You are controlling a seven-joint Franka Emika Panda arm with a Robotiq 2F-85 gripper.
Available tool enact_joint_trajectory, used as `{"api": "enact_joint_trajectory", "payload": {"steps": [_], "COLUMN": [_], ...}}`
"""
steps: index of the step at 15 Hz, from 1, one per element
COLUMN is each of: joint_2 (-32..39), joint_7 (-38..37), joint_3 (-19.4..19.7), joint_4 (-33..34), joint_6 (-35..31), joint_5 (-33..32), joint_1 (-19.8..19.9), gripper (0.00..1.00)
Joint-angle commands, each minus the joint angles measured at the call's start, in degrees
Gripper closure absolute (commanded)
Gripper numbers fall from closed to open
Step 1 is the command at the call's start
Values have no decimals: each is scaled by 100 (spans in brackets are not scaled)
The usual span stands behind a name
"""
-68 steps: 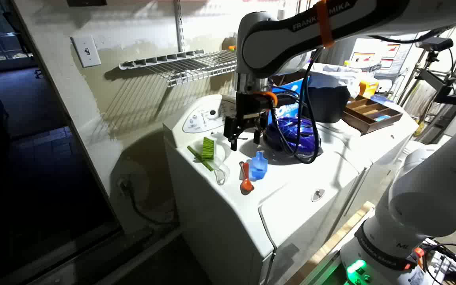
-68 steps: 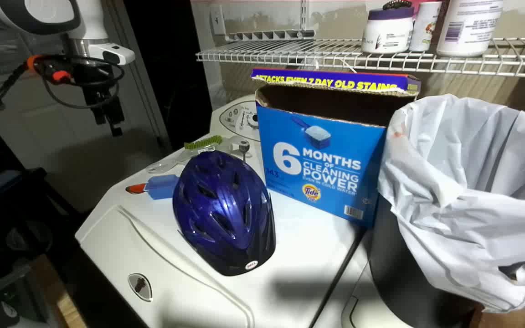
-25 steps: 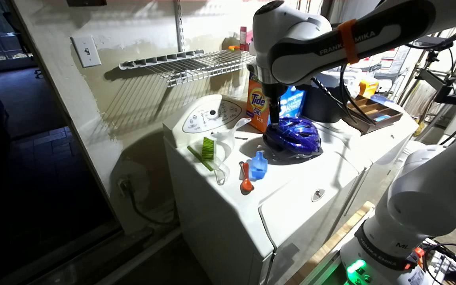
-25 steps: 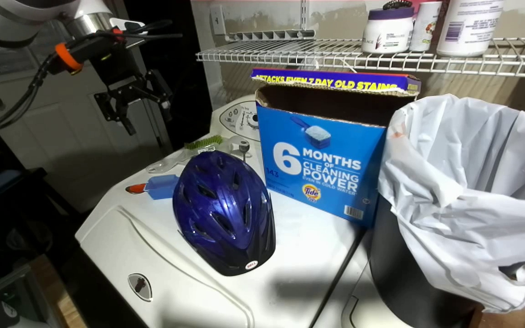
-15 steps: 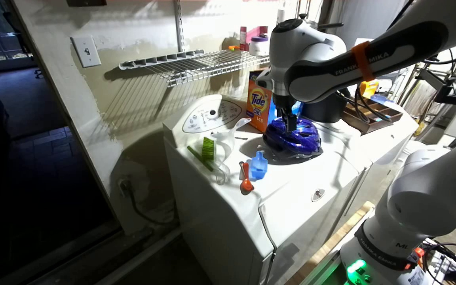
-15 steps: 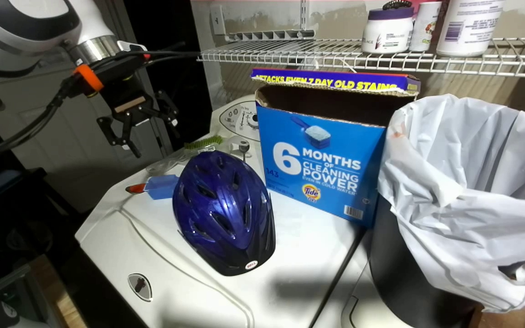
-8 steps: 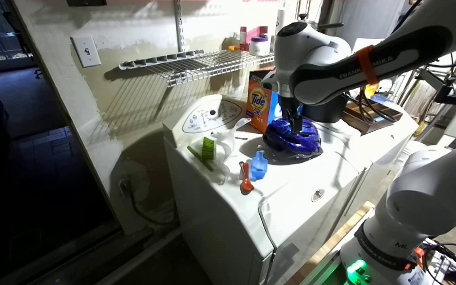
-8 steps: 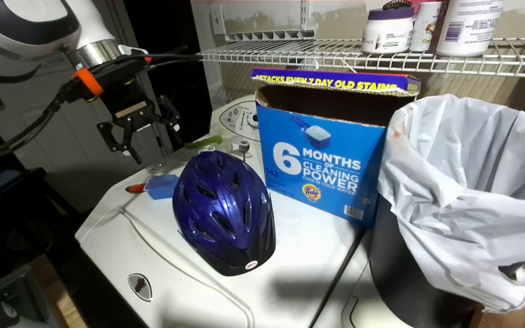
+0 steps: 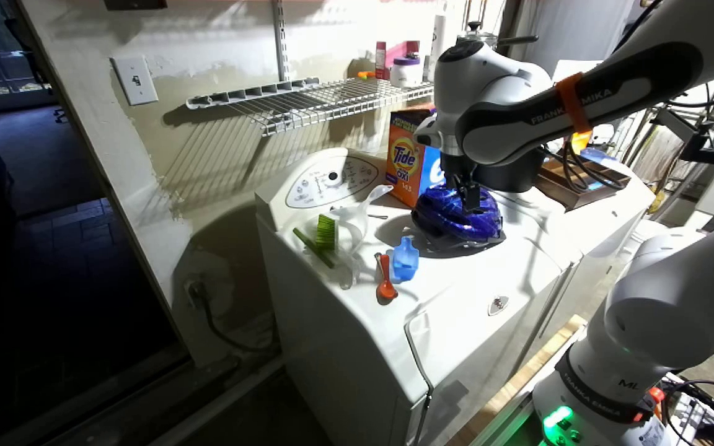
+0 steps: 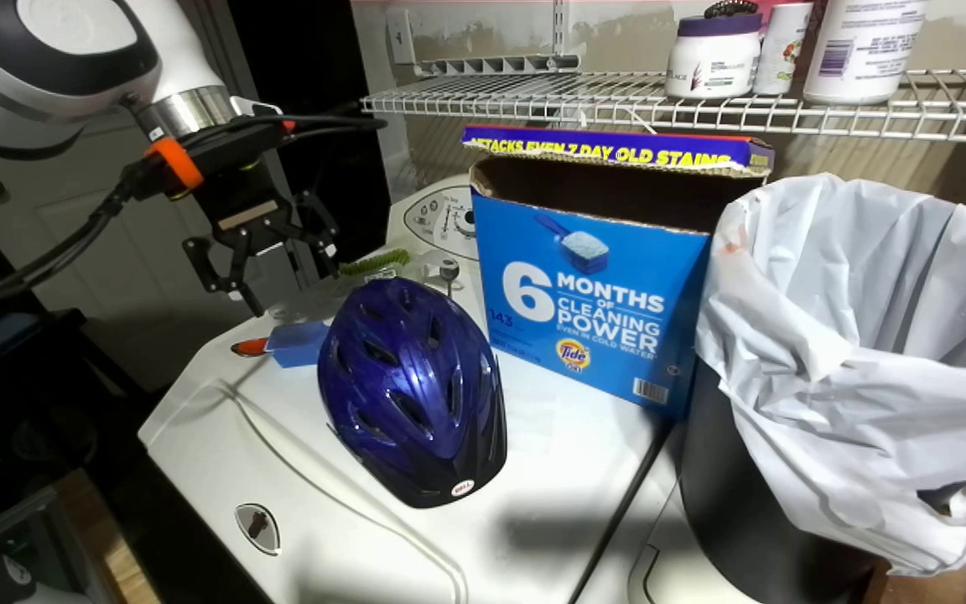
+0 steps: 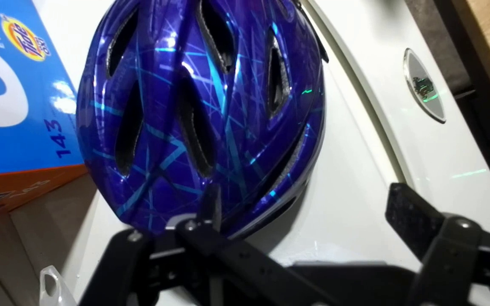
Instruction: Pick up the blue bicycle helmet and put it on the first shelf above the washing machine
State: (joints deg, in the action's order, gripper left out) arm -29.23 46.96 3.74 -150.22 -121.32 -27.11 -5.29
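The blue bicycle helmet (image 9: 450, 226) sits dome up on the flat white top of the washing machine (image 9: 456, 291). In an exterior view its black visor faces the camera, and the helmet (image 10: 407, 377) stands in front of the detergent box. My gripper (image 10: 294, 292) is open and empty above the machine, behind the helmet. In the wrist view the gripper (image 11: 304, 193) has its left finger overlapping the helmet's near edge (image 11: 194, 110) and its right finger over bare white lid. I cannot tell any contact. The white wire first shelf (image 10: 525, 94) is on the wall above.
The orange-and-blue box (image 10: 592, 285) stands beside the helmet, under the shelf. A bin with a white bag (image 10: 852, 369) is beyond it. A jar (image 10: 714, 63) and bottles stand on the shelf. A blue scoop (image 9: 405, 260), orange spoon (image 9: 386, 288) and green brush (image 9: 326, 232) lie nearby.
The gripper has turned and moved over the machine toward the helmet. In the last second it has come lower and slightly closer, staying open. The helmet has not moved.
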Motion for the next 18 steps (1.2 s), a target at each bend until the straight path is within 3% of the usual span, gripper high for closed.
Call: {"api": "enact_joint_trajectory", "payload": {"steps": [1,6,18], "joint_2": [24,53,395], "joint_7": [434,853,1076], "joint_3": [147,253,385], "joint_4": [-79,-232,-270], "joint_6": [-80,-282,-1106], "joint_5": [-81,-141,-169], "joint_1": [114,232,618], "gripper": [0,0,0]}}
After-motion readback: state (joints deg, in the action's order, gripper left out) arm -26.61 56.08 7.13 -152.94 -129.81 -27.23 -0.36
